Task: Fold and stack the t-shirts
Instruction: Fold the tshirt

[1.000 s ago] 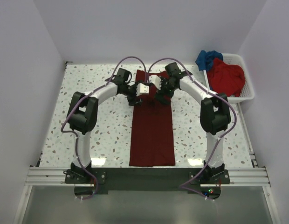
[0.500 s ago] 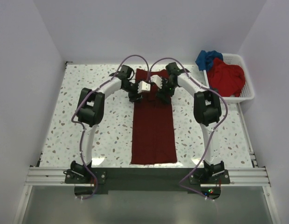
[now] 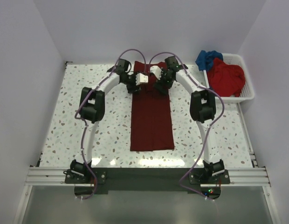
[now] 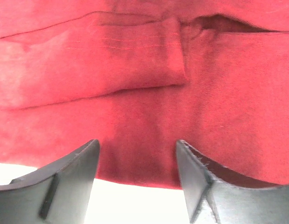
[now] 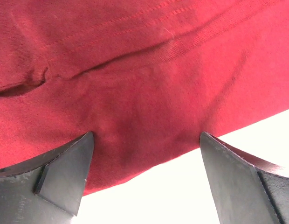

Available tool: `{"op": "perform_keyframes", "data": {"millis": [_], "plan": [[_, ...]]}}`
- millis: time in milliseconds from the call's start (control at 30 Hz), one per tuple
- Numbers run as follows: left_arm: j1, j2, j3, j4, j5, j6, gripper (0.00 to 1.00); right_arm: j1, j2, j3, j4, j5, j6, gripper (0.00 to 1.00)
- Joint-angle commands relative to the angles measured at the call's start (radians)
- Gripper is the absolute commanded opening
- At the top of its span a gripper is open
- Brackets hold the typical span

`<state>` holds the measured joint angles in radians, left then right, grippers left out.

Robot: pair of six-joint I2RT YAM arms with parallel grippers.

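A dark maroon t-shirt [image 3: 152, 121] lies flat as a long narrow strip down the middle of the table, with folds and seams at its far end [image 4: 149, 65]. My left gripper [image 3: 133, 87] is low over the strip's left side near that far end. Its jaws stand open over the cloth's edge [image 4: 137, 156]. My right gripper [image 3: 161, 87] mirrors it on the strip's right side, open wide [image 5: 147, 142], with cloth and white table between its fingers. A brighter red t-shirt [image 3: 226, 77] and a blue t-shirt [image 3: 207, 58] lie bunched in the basket.
A white slatted basket [image 3: 247, 91] stands at the back right against the wall. Speckled tabletop [image 3: 88, 135] flanks the strip on both sides. White walls close in the table on three sides. Both arms arch over the far half of the table.
Both arms have reached farther toward the back wall. The maroon strip has slid with them, its near end now well back from the table's front edge.
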<state>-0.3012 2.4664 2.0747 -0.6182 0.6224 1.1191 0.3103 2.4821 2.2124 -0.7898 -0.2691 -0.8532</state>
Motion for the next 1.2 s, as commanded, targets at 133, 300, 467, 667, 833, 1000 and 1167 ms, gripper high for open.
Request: {"op": "perform_keyframes", "data": {"millis": [133, 300, 467, 667, 833, 1000, 1167], "plan": [[0.028, -0.167, -0.109, 0.117, 0.001, -0.133, 0.81, -0.008, -0.136, 0.105, 0.032, 0.013, 0.112, 0.99], [0.033, -0.527, -0.388, 0.092, 0.146, -0.144, 0.83, -0.005, -0.452, -0.137, -0.034, -0.132, 0.059, 0.99], [0.024, -0.907, -0.843, 0.074, 0.273, -0.006, 0.79, 0.048, -0.846, -0.576, -0.124, -0.179, -0.108, 0.99], [-0.088, -1.175, -1.258, 0.127, 0.295, -0.031, 0.69, 0.190, -1.188, -1.061, -0.100, -0.160, -0.182, 0.77], [-0.285, -1.319, -1.517, 0.343, 0.176, -0.107, 0.61, 0.363, -1.305, -1.342, 0.046, -0.042, -0.164, 0.61], [-0.400, -1.304, -1.582, 0.393, 0.067, -0.070, 0.56, 0.472, -1.273, -1.439, 0.118, -0.015, -0.109, 0.48], [-0.431, -1.255, -1.599, 0.397, 0.008, 0.013, 0.54, 0.521, -1.238, -1.520, 0.193, 0.027, -0.135, 0.44]]}}
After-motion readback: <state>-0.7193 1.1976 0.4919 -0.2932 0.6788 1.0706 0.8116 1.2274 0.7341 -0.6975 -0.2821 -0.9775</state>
